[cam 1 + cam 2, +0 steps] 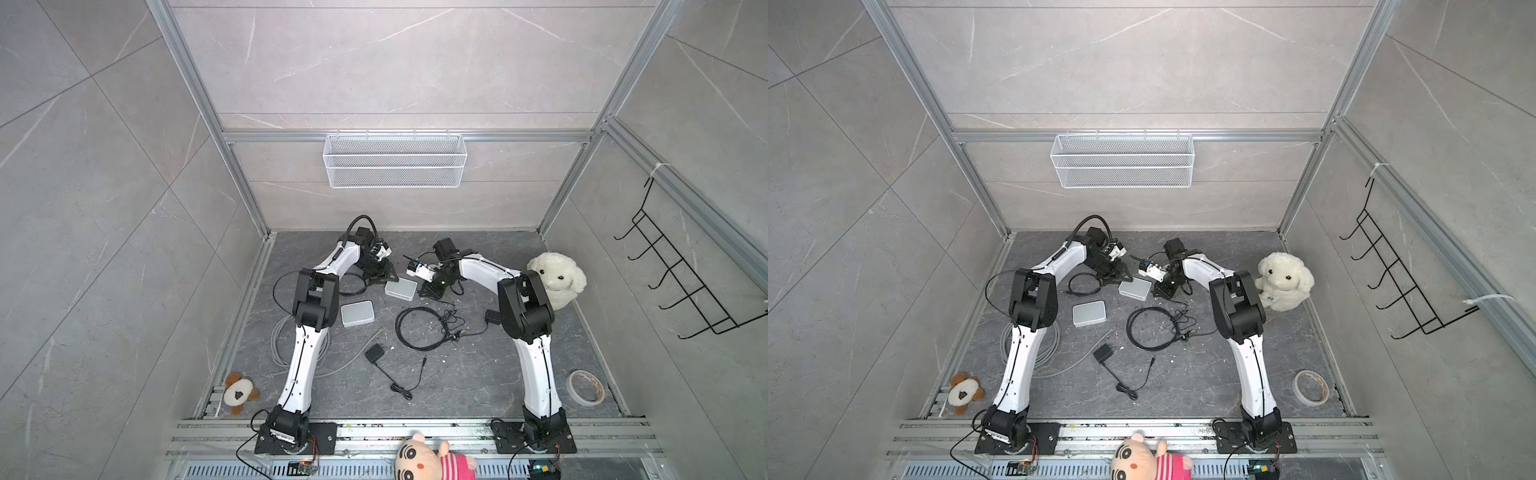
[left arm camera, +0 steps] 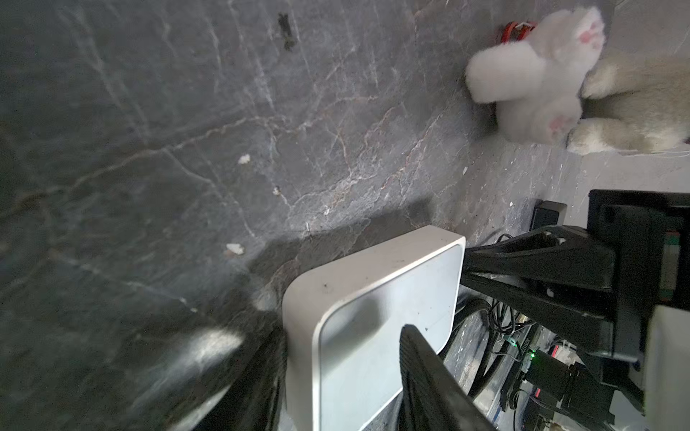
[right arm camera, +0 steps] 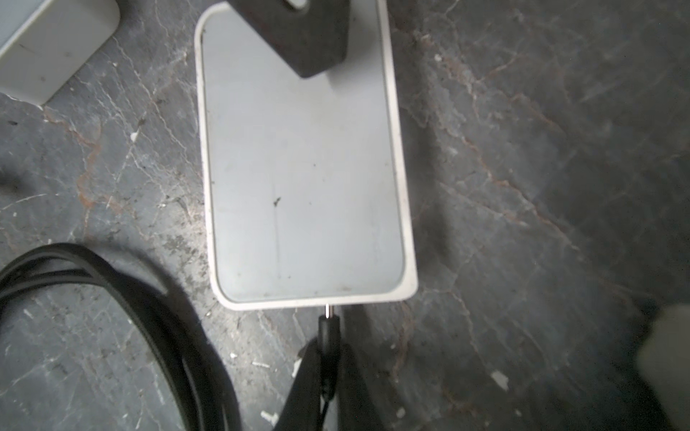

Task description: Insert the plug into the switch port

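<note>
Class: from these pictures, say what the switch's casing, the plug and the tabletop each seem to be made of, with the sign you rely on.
The switch: likely plastic, matte grey top, white rounded rim, scuffed. The plug: black moulded plastic or rubber sleeve, shiny metal tip. The tabletop: dark stone or stone-look sheet, pale and rusty veins; cannot tell which.

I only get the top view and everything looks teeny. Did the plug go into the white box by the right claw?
Observer: Not all the way. In the right wrist view the metal tip of the black plug meets the edge of the switch, with bare metal showing.
Child: What is the left claw doing?
Observer: The left wrist view shows the left gripper holding the switch between its fingers, with one finger lying on the grey top.
</note>
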`<state>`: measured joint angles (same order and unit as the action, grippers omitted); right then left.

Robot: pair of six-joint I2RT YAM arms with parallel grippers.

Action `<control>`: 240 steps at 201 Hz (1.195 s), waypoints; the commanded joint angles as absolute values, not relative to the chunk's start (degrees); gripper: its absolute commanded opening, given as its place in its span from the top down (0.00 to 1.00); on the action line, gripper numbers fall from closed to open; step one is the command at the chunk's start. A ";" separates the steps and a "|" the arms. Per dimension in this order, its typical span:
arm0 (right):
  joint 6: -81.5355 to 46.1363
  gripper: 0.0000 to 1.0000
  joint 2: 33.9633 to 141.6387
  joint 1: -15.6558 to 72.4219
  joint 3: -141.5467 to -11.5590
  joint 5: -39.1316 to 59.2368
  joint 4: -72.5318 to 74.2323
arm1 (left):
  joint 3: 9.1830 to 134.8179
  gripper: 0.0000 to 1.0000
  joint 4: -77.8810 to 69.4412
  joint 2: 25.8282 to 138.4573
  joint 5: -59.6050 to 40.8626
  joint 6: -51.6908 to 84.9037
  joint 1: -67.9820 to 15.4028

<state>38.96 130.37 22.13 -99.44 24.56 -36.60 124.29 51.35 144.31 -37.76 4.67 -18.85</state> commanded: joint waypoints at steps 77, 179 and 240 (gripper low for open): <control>37.75 0.89 125.60 24.59 -98.19 22.98 -31.00 | 128.20 0.49 59.48 147.98 -39.41 -3.02 -19.60; 37.56 0.89 127.60 26.72 -101.53 21.30 -30.37 | 128.59 0.51 58.50 148.26 -41.51 -3.24 -19.68; 39.37 0.90 128.74 28.59 -102.47 19.70 -30.82 | 128.80 0.52 57.43 148.34 -41.23 -4.15 -20.65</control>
